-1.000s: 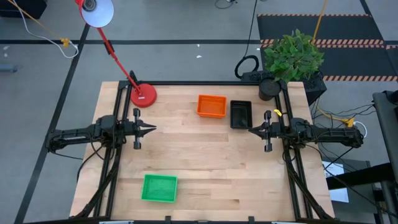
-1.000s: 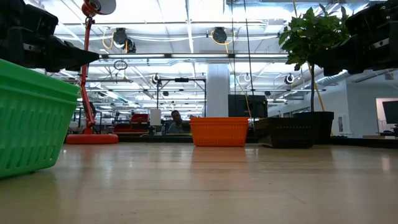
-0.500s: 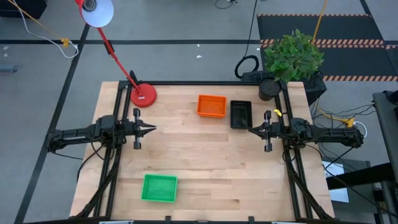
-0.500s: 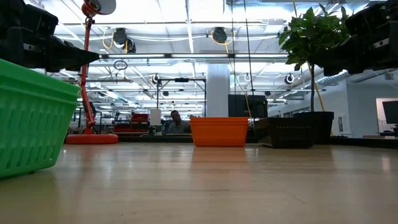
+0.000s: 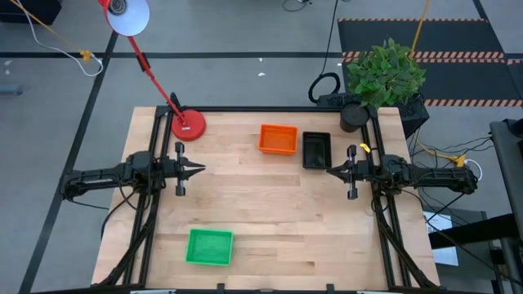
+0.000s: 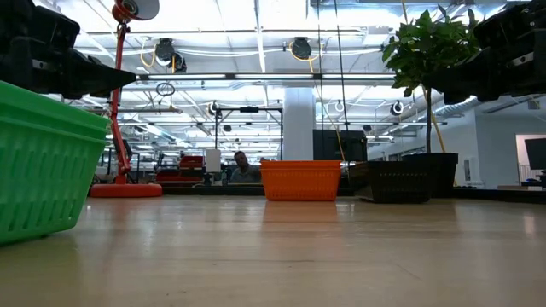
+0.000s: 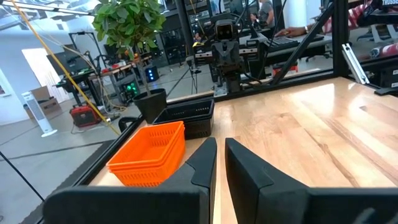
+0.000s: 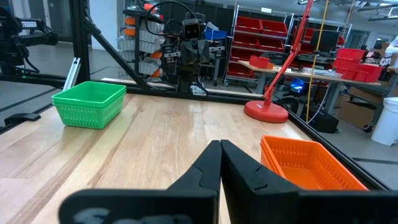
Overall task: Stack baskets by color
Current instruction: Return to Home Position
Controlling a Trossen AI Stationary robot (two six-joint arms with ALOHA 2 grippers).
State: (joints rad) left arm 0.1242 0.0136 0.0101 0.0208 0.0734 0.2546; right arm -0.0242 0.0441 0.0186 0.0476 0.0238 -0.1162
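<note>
A: Where are the baskets sitting?

B: The orange baskets (image 5: 278,139) are sitting nested in one pile near the table (image 5: 270,204) edge on the lamp side. The black baskets (image 5: 316,149) are lying just beside them, toward the right arm. The green baskets (image 5: 209,247) are sitting well apart, close to the opposite edge and nearer the left arm's side.

A: Grippers?

B: The left gripper (image 5: 200,170) is hanging above the left rim, pointing inward, fingers pressed nearly together and gripping nothing. The right gripper (image 5: 330,171) is hovering at the right rim, just off the black pile's near corner, fingers closed and empty.

A: Room to move?

B: Bare wood is running wide between the two grippers and down toward the green pile. The red lamp base (image 5: 188,125) is taking one corner, and the potted plant (image 5: 384,72) is standing just off the other.
</note>
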